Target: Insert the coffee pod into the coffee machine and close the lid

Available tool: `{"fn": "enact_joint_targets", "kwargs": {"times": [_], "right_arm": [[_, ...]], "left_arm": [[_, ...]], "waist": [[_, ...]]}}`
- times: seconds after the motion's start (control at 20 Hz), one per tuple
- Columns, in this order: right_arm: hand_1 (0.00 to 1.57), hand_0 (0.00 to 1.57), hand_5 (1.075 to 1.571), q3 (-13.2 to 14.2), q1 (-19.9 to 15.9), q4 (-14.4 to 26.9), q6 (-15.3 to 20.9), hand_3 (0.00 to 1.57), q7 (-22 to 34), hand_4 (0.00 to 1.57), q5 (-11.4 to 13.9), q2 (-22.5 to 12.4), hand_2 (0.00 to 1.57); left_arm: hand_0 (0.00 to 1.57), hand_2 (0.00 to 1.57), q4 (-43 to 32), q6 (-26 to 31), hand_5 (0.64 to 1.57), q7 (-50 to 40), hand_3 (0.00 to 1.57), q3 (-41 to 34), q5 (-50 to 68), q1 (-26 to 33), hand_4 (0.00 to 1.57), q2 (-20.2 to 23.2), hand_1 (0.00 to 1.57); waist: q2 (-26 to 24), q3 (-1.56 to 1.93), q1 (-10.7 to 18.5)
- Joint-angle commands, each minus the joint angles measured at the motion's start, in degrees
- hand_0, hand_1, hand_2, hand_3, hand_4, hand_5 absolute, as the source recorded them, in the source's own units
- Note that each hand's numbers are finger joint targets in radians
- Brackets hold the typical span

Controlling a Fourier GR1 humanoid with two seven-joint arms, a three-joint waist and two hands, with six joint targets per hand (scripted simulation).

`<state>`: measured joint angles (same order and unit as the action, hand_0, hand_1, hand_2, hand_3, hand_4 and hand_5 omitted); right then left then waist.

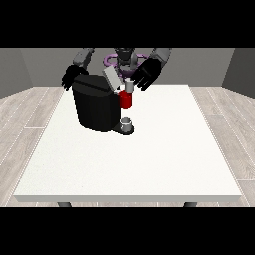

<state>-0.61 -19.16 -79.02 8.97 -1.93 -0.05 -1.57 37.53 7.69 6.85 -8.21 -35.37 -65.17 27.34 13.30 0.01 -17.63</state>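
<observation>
Hand at the view's left point(72, 77): behind the coffee machine point(94, 107), finger state could not be told. Machine: black, on white table point(164, 149); lid point(111, 77) raised. Cup point(127, 122) on its base. Coffee pod point(129, 86): above red holder point(126, 99). Hand at the view's right point(147, 73): fingers spread, just beside pod.

views: one, front only
position: across the white table point(124, 164) from the robot point(124, 57), raised
facing: toward robot, angled down over tabletop
range: mid; whole table in frame, robot small at far edge
coffee machine point(94, 102): just left of centre
overlap: none, single view
</observation>
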Motion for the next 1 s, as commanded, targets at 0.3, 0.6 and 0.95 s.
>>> {"fn": "enact_joint_targets", "kwargs": {"times": [0.3,0.6,0.95], "right_arm": [[0.0,0.0,1.571,2.58,-1.58,1.52,1.21,0.0,-1.55,0.48,-0.26,-0.63,0.0],[0.0,0.0,1.571,2.59,-1.37,-0.2,0.52,0.0,-0.09,0.52,-0.98,-0.94,0.0],[0.0,0.0,1.571,5.34,-1.79,0.49,-1.06,0.0,2.51,0.51,-3.62,-3.22,0.0]], "left_arm": [[1.32,1.33,-0.9,2.88,1.571,-2.24,1.23,0.61,-0.41,-3.98,0.51,-1.5,1.32],[1.18,1.25,-1.34,1.15,1.571,-0.08,1.18,0.77,-1.46,-2.76,0.5,-1.22,1.18],[1.2,1.28,-1.29,0.03,1.571,-0.85,1.21,1.38,-1.98,-1.38,0.52,-4.16,1.2]], "waist": [[1.71,0.01,0.67],[1.85,0.0,0.92],[0.12,0.0,1.48]]}}
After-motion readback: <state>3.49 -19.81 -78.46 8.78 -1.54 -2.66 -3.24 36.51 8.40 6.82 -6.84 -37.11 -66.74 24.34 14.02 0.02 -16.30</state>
